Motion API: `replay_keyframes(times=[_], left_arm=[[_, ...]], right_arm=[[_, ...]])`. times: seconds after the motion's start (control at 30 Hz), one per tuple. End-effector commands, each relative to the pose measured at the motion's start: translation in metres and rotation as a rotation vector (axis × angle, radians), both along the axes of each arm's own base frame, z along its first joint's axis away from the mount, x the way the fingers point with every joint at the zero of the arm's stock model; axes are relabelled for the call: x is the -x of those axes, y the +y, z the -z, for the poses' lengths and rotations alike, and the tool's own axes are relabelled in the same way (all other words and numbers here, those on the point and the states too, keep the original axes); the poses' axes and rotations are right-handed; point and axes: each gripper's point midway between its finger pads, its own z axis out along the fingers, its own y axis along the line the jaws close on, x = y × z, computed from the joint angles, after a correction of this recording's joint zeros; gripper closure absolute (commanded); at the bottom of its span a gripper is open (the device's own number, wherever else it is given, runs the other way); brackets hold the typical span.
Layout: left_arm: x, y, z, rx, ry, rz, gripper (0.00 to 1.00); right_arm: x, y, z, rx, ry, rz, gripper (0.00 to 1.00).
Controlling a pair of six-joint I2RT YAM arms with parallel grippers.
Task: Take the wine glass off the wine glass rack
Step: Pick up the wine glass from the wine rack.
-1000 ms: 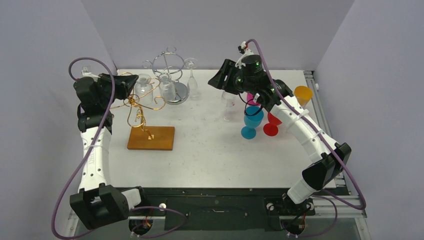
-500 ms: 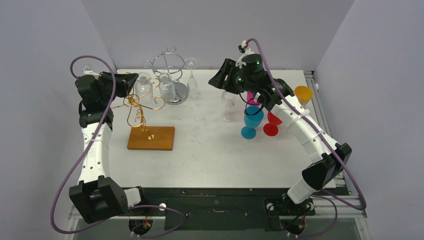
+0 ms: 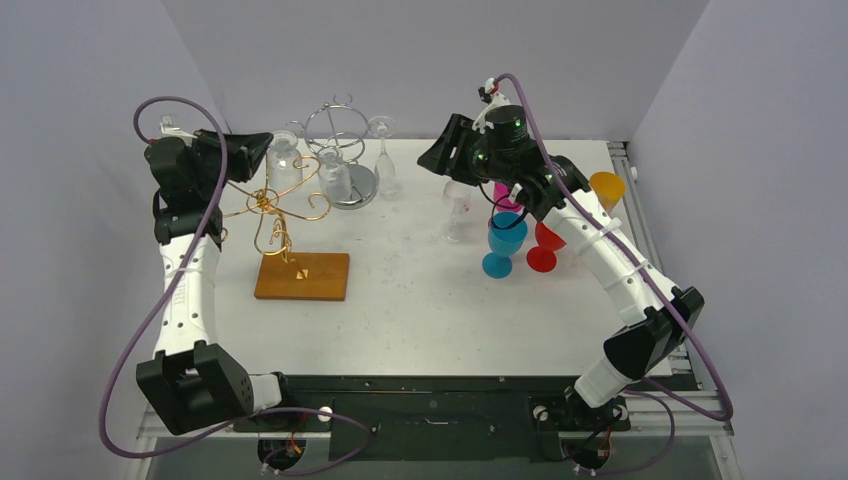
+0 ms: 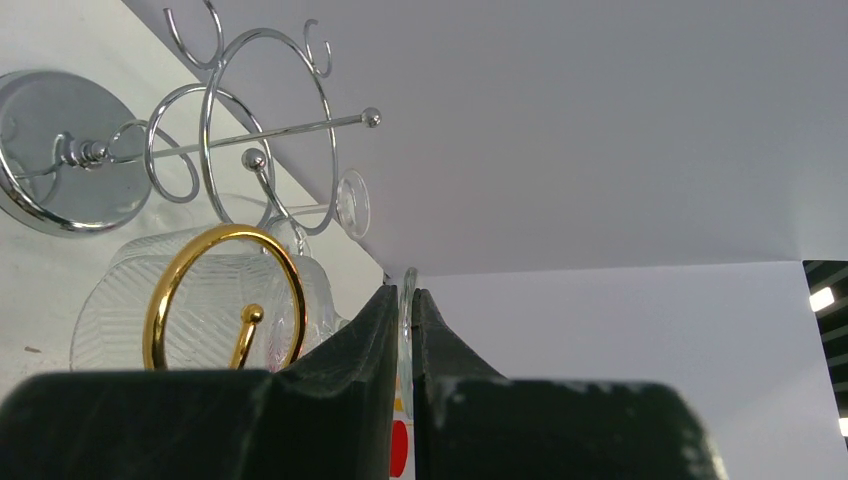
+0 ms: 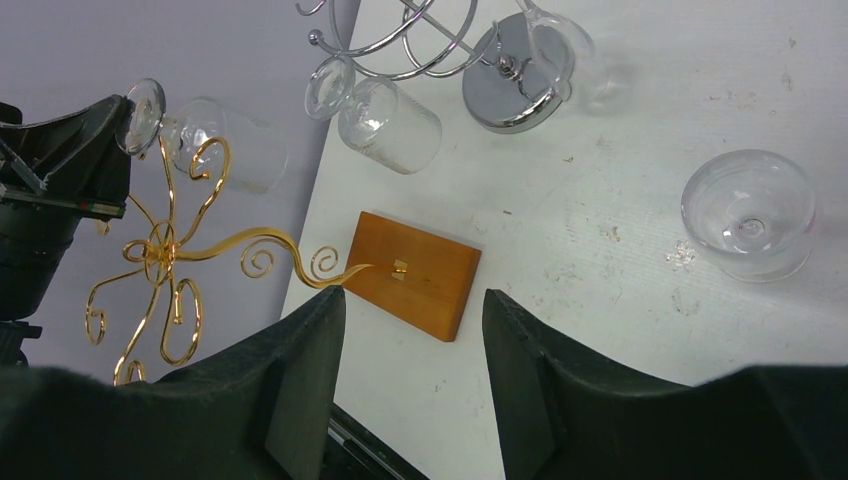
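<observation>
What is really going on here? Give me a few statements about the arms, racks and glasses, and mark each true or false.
1. The left gripper is shut on the round foot of a clear wine glass. True.
2. The right gripper holds the blue plastic goblet. False: its jaws are open and empty, and the goblet stands on the white table.
3. The gold wire rack stands on a flat wooden base. True.
4. The orange goblet hangs from the chrome wire rack. False: it is at the table's right side, far from that rack.
</observation>
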Motion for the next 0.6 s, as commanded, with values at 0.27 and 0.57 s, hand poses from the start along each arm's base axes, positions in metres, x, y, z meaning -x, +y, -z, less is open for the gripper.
replay_keyframes(times=[0.27,0.57], left_arm=[[-0.009,-0.004,-0.065,-0.052,-0.192,0.031,1.00],[-0.017,-0.015,-0.071,-0.055,-0.213,0.070,1.00]], right_arm=[[0.000,0.001,-0.027,-0.024,-0.070,0.005,0.51],[0.001,0.000,-0.029,-0.026,-0.073,0.004,0.51]])
